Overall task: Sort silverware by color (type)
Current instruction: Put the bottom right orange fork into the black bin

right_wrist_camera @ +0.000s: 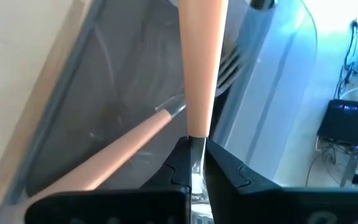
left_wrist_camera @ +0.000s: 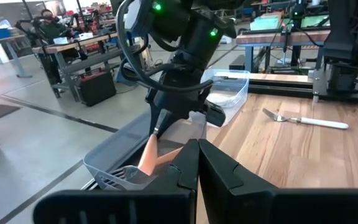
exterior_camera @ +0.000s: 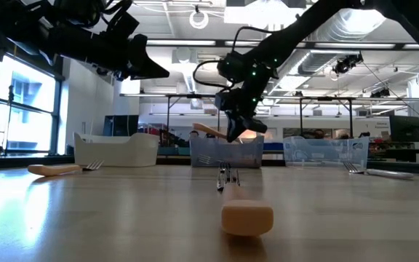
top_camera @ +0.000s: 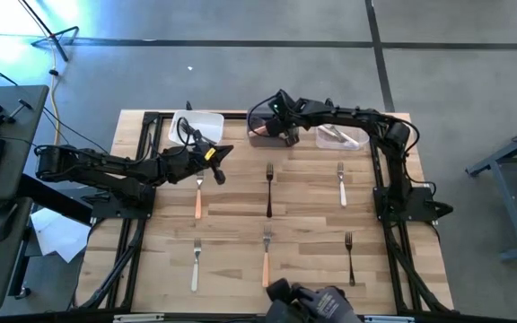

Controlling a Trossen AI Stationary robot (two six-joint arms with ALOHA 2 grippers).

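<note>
An orange-handled fork [right_wrist_camera: 201,68] is pinched in the right gripper [right_wrist_camera: 196,163] jaws; release is best made low over the grey bin [left_wrist_camera: 114,163] beneath them. The left gripper [left_wrist_camera: 197,163] jaws are closed, empty.

A: What do the arms look like?

B: Both are black, built of chunky jointed segments. The left arm [top_camera: 106,166] has a small yellow mark near its wrist.

A: And the right arm [top_camera: 357,117]?

B: Green lights glow on its wrist, and black cables loop around it. Its fingers [right_wrist_camera: 225,171] are dark, angular wedges; the left fingers [left_wrist_camera: 222,174] look the same.
</note>
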